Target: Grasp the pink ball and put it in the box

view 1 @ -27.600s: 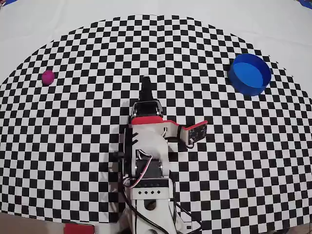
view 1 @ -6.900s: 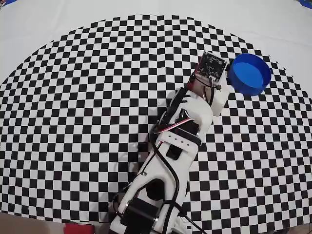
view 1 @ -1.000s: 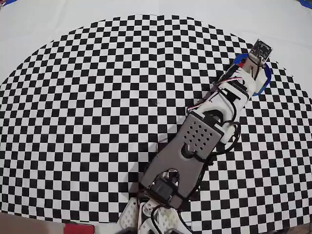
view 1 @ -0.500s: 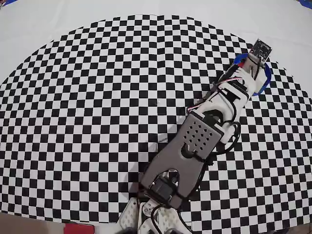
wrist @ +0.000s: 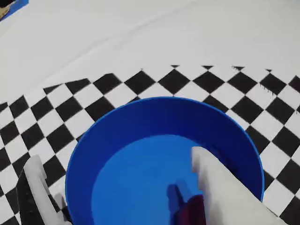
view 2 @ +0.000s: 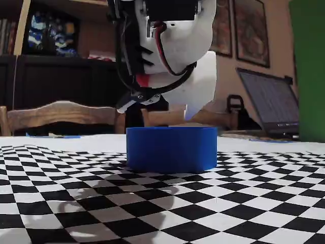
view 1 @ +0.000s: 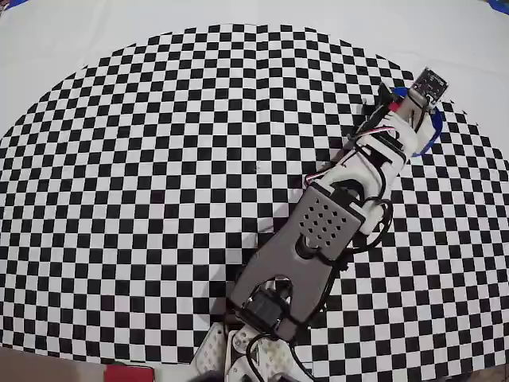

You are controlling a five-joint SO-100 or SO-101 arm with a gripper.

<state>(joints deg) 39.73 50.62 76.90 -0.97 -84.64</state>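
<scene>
The box is a round blue bowl (wrist: 159, 117) on the checkered cloth, seen side-on in the fixed view (view 2: 171, 149); in the overhead view only its rim (view 1: 433, 134) shows past the arm. My gripper (wrist: 117, 159) hangs just above the bowl with its jaws wide apart, one white finger (wrist: 35, 187) outside the left wall and the other over the inside at right. The pink ball (wrist: 194, 212), dark in shadow, lies against the inner side of the right finger, over the bowl's floor. I cannot tell whether it rests on the floor. In the fixed view the gripper (view 2: 157, 109) sits over the bowl's rim.
The black-and-white checkered cloth (view 1: 159, 159) covers the table. My arm (view 1: 318, 231) stretches from the near edge to the far right. A red object (view 1: 127, 372) lies by the base. A laptop (view 2: 274, 101) and a chair back (view 2: 61, 114) stand behind the table.
</scene>
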